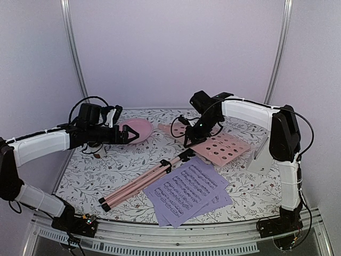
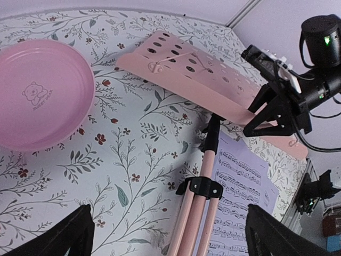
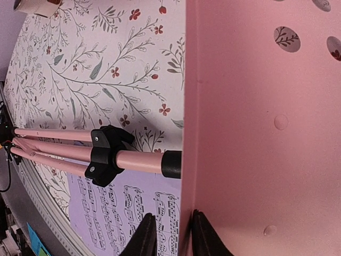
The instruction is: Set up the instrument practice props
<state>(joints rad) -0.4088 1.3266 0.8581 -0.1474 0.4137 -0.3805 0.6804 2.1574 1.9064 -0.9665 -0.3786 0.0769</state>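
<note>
The pink music stand lies flat on the floral table, its perforated desk (image 1: 221, 146) (image 2: 186, 74) (image 3: 256, 106) at the back right and its folded tripod legs (image 1: 138, 184) (image 2: 205, 213) (image 3: 58, 144) running toward the front left. Lavender sheet music pages (image 1: 186, 194) (image 2: 240, 186) (image 3: 122, 213) lie under the tripod's upper end. My right gripper (image 1: 191, 140) (image 2: 261, 125) (image 3: 170, 232) straddles the desk's lower edge. One finger touches the desk face and a narrow gap shows at the other. My left gripper (image 1: 129, 134) (image 2: 168, 229) hangs open and empty above the table. A white metronome (image 1: 261, 154) stands at the right.
A round pink plate (image 1: 137, 128) (image 2: 37, 96) lies at the back left, just beyond the left gripper. A small cup (image 3: 37, 5) shows at the far edge of the right wrist view. White walls close in the table on three sides.
</note>
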